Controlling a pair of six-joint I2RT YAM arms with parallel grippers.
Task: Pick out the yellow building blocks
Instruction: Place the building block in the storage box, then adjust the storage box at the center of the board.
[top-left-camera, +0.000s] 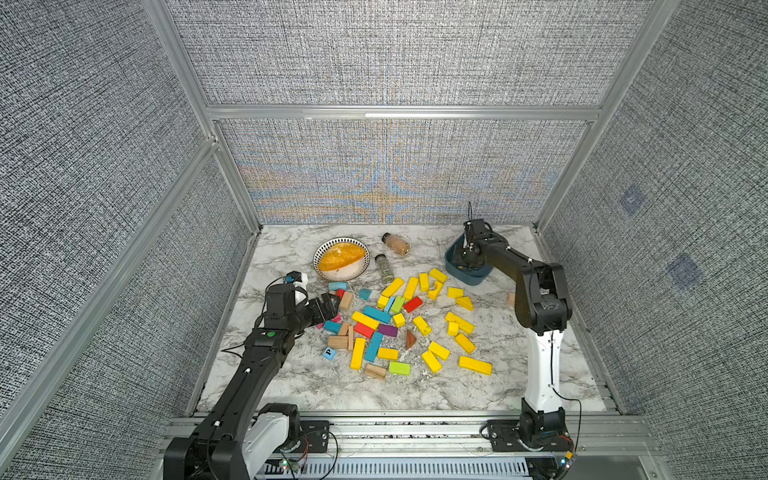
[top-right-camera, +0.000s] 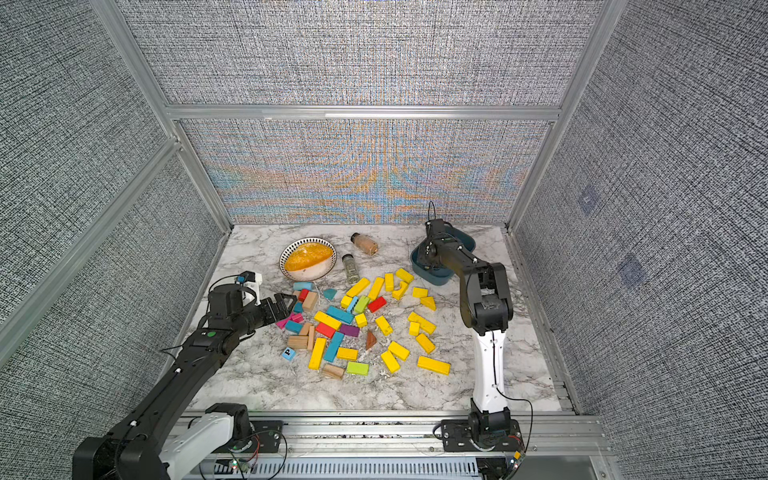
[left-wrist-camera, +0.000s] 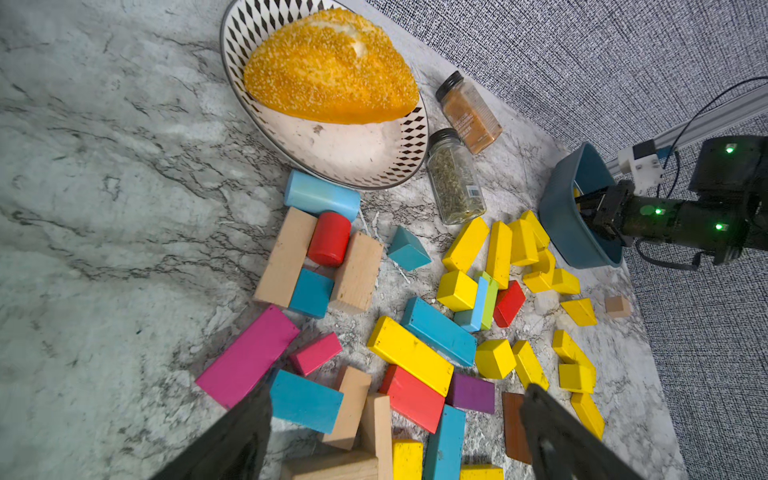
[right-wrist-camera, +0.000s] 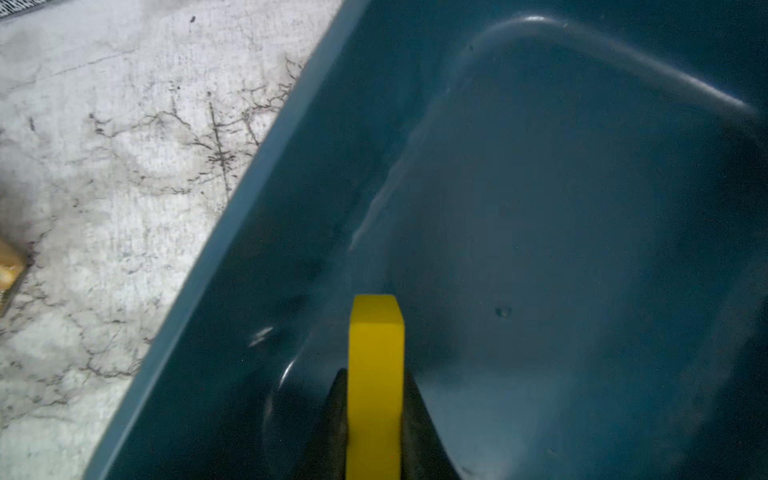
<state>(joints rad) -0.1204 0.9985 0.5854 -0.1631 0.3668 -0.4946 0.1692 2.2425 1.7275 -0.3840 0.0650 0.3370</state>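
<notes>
A marble-patterned bench (top-left-camera: 291, 386) sits inside a booth of grey woven panels (top-left-camera: 395, 54) framed in aluminium rails (top-left-camera: 399, 112), with both arms mounted along its near edge. Across the middle of the bench lies a scatter of wooden blocks, among them the yellow building blocks (top-left-camera: 432, 322), most of them right of centre, mixed with blue, red, pink, purple, lime-green and plain tan pieces. Toward the far edge stand a patterned bowl (top-left-camera: 320, 266) holding an orange crumbed loaf (top-left-camera: 343, 254) and, just beside it, two spice jars (top-left-camera: 395, 244) lying on their sides. In the far right corner sits a dark teal bin (top-left-camera: 453, 266). The right gripper (right-wrist-camera: 374, 415) reaches down into that bin, its jaws closed on one yellow block (right-wrist-camera: 376, 357) held above the bin's bare floor. The left gripper (left-wrist-camera: 395, 432) hangs low over the left side of the pile with its jaws spread wide and nothing between them, above blue, tan and red blocks. A lone tan cube (left-wrist-camera: 618, 306) lies near the right edge, apart from the rest.
</notes>
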